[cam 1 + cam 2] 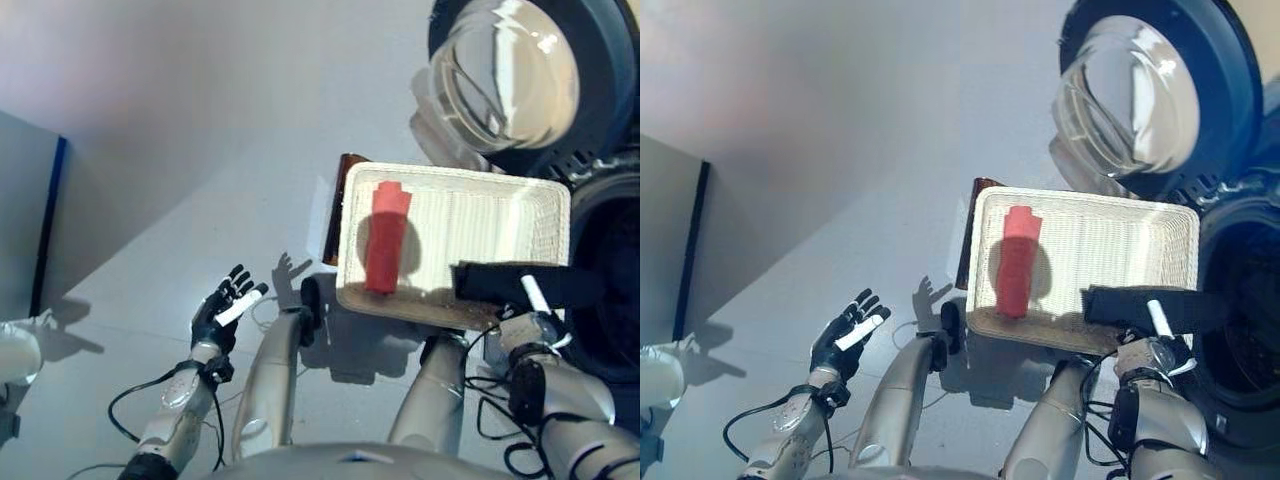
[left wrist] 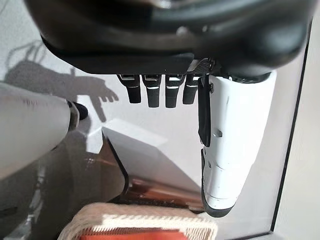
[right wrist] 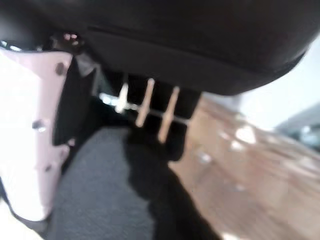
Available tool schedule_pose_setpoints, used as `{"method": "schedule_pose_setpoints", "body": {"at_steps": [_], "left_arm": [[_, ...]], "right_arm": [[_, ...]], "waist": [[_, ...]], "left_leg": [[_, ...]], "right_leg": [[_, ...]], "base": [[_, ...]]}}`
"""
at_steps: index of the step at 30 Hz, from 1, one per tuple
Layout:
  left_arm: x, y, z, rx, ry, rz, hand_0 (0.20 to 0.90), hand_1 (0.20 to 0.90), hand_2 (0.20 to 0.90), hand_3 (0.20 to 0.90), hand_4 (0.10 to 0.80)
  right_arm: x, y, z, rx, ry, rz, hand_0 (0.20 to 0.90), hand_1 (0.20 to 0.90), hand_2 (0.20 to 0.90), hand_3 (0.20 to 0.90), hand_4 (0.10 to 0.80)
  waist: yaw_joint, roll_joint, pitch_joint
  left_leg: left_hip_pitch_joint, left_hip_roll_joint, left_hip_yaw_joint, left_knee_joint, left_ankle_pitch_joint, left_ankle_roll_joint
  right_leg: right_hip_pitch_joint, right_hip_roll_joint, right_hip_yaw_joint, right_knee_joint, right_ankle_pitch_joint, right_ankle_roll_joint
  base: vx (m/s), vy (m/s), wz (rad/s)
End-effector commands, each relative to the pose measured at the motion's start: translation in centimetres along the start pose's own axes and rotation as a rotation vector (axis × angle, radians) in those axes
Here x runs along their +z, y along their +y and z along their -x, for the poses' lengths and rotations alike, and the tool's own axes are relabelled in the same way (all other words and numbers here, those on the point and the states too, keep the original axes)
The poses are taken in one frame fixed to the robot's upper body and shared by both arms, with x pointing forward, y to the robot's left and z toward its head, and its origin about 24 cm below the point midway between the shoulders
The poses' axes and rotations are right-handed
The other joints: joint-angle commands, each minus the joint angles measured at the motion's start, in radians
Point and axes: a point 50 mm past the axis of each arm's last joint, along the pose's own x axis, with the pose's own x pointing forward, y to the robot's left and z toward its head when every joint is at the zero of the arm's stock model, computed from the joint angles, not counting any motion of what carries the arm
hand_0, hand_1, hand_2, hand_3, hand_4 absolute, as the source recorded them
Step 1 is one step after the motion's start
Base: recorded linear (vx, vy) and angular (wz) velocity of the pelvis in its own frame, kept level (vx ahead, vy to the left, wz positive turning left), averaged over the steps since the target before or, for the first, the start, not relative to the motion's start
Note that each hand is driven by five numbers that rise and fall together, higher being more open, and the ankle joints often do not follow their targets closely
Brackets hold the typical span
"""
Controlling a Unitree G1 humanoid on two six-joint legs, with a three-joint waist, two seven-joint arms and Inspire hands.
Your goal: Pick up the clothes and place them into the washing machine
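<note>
A white woven basket (image 1: 452,178) stands raised off the floor in front of me. A red rolled cloth (image 1: 387,238) lies in its left half. A dark grey cloth (image 1: 500,282) hangs over the basket's near right rim, with my right hand (image 1: 533,322) shut on it; in the right wrist view the cloth (image 3: 100,195) sits between the white-covered thumb and the curled fingers. The washing machine's dark drum opening (image 1: 612,262) is just right of the basket, and its round glass door (image 1: 510,70) stands swung open at the upper right. My left hand (image 1: 222,308) hovers open and empty over the floor at the lower left.
A brown board or stand (image 1: 341,205) shows under the basket's left edge. A grey-blue panel (image 1: 25,200) stands at the far left, with a white object (image 1: 15,357) below it. Grey floor stretches between the panel and the basket.
</note>
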Motion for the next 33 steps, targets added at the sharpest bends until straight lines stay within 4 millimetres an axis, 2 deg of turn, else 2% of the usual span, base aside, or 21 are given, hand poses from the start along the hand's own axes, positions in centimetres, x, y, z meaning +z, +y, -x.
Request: {"method": "schedule_pose_setpoints", "body": {"at_steps": [1, 2, 4, 5, 7, 9, 13, 14, 16, 19, 25, 29, 30, 31, 32, 33], "left_arm": [[1.5, 1.4, 0.8, 0.047, -0.097, 0.018, 0.9, 0.9, 0.9, 0.9, 0.8], [1.3, 1.4, 0.9, 0.047, -0.092, 0.025, 0.9, 0.9, 0.9, 0.9, 0.8], [0.9, 1.2, 1.0, 0.043, -0.075, 0.038, 0.9, 0.9, 0.9, 0.9, 0.8], [1.0, 1.2, 1.0, 0.042, -0.076, 0.037, 0.9, 0.9, 0.9, 0.9, 0.8], [0.4, 1.0, 1.2, 0.04, -0.05, 0.038, 0.9, 0.9, 0.9, 0.9, 0.8], [0.2, 1.1, 1.3, 0.036, -0.032, 0.041, 0.9, 0.9, 0.9, 0.9, 0.8], [0.1, 1.0, 1.3, 0.024, -0.029, 0.043, 0.9, 0.9, 0.9, 0.9, 0.8], [0.1, 0.9, 1.2, 0.022, -0.03, 0.045, 0.9, 0.9, 0.9, 0.9, 0.8], [0.3, 0.8, 1.4, 0.005, -0.031, 0.031, 0.9, 0.9, 0.9, 0.9, 0.8], [0.3, 0.6, 1.4, -0.008, -0.023, 0.016, 0.9, 0.9, 0.9, 0.9, 0.8], [0.3, 0.9, 1.6, -0.004, -0.016, 0.005, 0.9, 0.9, 0.9, 0.9, 0.8], [0.3, 0.9, 1.7, -0.001, -0.016, 0.011, 0.9, 0.9, 0.9, 0.9, 0.8], [0.3, 0.9, 1.7, 0.0, -0.016, 0.008, 0.9, 0.9, 0.9, 0.9, 0.8], [0.4, 0.9, 1.6, -0.004, -0.019, 0.004, 0.9, 0.9, 0.9, 0.9, 0.8], [0.4, 0.9, 1.6, -0.005, -0.021, 0.002, 0.9, 0.9, 0.9, 0.9, 0.8], [0.5, 0.8, 1.5, -0.009, -0.024, 0.003, 0.9, 0.9, 0.9, 0.9, 0.8]], "right_arm": [[5.1, 0.5, -0.1, 0.019, -0.216, -0.191, 0.2, 0.2, 0.2, 0.2, 0.3], [5.5, 0.8, 0.1, 0.029, -0.232, -0.238, 0.2, 0.2, 0.2, 0.2, 0.3], [7.1, 1.9, 0.5, 0.022, -0.242, -0.471, 0.2, 0.2, 0.2, 0.2, 0.3], [7.1, 1.8, 0.5, 0.023, -0.242, -0.475, 0.2, 0.2, 0.2, 0.2, 0.3], [8.1, 1.3, 0.3, -0.027, -0.234, -0.657, 0.2, 0.2, 0.2, 0.2, 0.3], [9.3, 0.6, 0.0, -0.073, -0.243, -0.722, 0.2, 0.2, 0.2, 0.2, 0.3], [12.6, 0.9, 0.0, -0.084, -0.287, -0.729, 0.2, 0.2, 0.2, 0.2, 0.3], [12.7, 0.9, 0.0, -0.083, -0.288, -0.729, 0.2, 0.2, 0.2, 0.2, 0.3], [14.7, 1.3, 0.2, -0.082, -0.315, -0.736, 0.2, 0.2, 0.2, 0.2, 0.3], [16.4, 1.0, 0.4, -0.114, -0.333, -0.788, 0.2, 0.2, 0.2, 0.2, 0.3], [18.7, -0.2, 0.6, -0.196, -0.36, -0.887, 0.2, 0.2, 0.2, 0.2, 0.3], [19.2, -0.3, 0.7, -0.21, -0.368, -0.854, 0.2, 0.2, 0.2, 0.2, 0.3], [19.0, -0.3, 0.6, -0.213, -0.367, -0.844, 0.387, 0.387, 0.387, 0.387, 0.433], [18.9, -0.3, 0.6, -0.213, -0.364, -0.822, 0.472, 0.472, 0.472, 0.472, 0.494], [18.7, -0.2, 0.5, -0.212, -0.358, -0.81, 0.9, 0.9, 0.9, 0.9, 0.8], [18.4, -0.2, 0.4, -0.21, -0.354, -0.803, 0.9, 0.9, 0.9, 0.9, 0.8]], "waist": [[-0.016, 0.014, 0.023], [-0.021, 0.013, 0.022], [-0.025, 0.02, 0.016], [-0.024, 0.02, 0.017], [-0.031, 0.025, 0.013], [-0.032, 0.03, 0.006], [-0.03, 0.036, -0.003], [-0.029, 0.038, -0.002], [-0.026, 0.039, -0.004], [-0.025, 0.04, -0.007], [-0.028, 0.047, -0.024], [-0.027, 0.05, -0.029], [-0.028, 0.05, -0.029], [-0.029, 0.05, -0.027], [-0.028, 0.049, -0.028], [-0.028, 0.049, -0.028]], "left_leg": [[0.082, 0.096, -0.071, -0.042, -0.028, -0.127], [0.083, 0.098, -0.071, -0.044, -0.027, -0.129], [0.091, 0.103, -0.071, -0.058, -0.025, -0.134], [0.091, 0.103, -0.072, -0.058, -0.025, -0.135], [0.093, 0.103, -0.074, -0.064, -0.025, -0.138], [0.095, 0.102, -0.077, -0.071, -0.022, -0.14], [0.097, 0.106, -0.077, -0.083, -0.015, -0.147], [0.097, 0.106, -0.076, -0.084, -0.015, -0.148], [0.096, 0.108, -0.075, -0.087, -0.013, -0.149], [0.094, 0.111, -0.073, -0.087, -0.012, -0.152], [0.085, 0.113, -0.067, -0.092, -0.01, -0.155], [0.08, 0.115, -0.064, -0.088, -0.009, -0.155], [0.08, 0.116, -0.063, -0.087, -0.009, -0.155], [0.077, 0.115, -0.062, -0.091, 0.002, -0.154], [0.079, 0.118, -0.061, -0.088, -0.009, -0.155], [0.078, 0.118, -0.06, -0.085, -0.009, -0.155]], "right_leg": [[0.008, -0.021, 0.028, -0.092, 0.098, 0.006], [0.008, -0.018, 0.029, -0.091, 0.095, 0.006], [0.005, -0.017, 0.03, -0.085, 0.089, 0.007], [0.005, -0.017, 0.03, -0.084, 0.089, 0.007], [0.007, -0.016, 0.029, -0.079, 0.081, 0.007], [0.006, -0.016, 0.028, -0.074, 0.074, 0.007], [0.002, -0.013, 0.028, -0.069, 0.067, 0.008], [0.001, -0.013, 0.028, -0.068, 0.066, 0.008], [-0.006, -0.012, 0.031, -0.056, 0.062, 0.008], [-0.015, -0.01, 0.034, -0.046, 0.057, 0.008], [-0.039, -0.007, 0.047, -0.031, 0.05, 0.007], [-0.049, -0.003, 0.056, -0.027, 0.048, 0.005], [-0.051, -0.001, 0.057, -0.027, 0.048, 0.004], [-0.055, -0.001, 0.057, -0.033, 0.061, 0.003], [-0.052, 0.0, 0.057, -0.03, 0.053, 0.004], [-0.051, 0.001, 0.057, -0.031, 0.053, 0.004]], "base": [[0.016, -0.031, -0.17], [0.028, -0.02, -0.13], [0.034, -0.026, -0.11], [0.018, -0.022, -0.09], [0.025, -0.017, -0.07], [0.036, -0.008, -0.03], [0.002, -0.008, 0.0], [0.0, 0.0, 0.0], [0.0, 0.0, 0.0], [0.0, 0.0, 0.0], [0.0, 0.0, 0.0], [0.001, 0.004, -0.01], [-0.042, 0.006, -0.05], [-0.018, -0.005, -0.07], [-0.017, -0.004, -0.07], [0.01, -0.011, -0.06]]}}
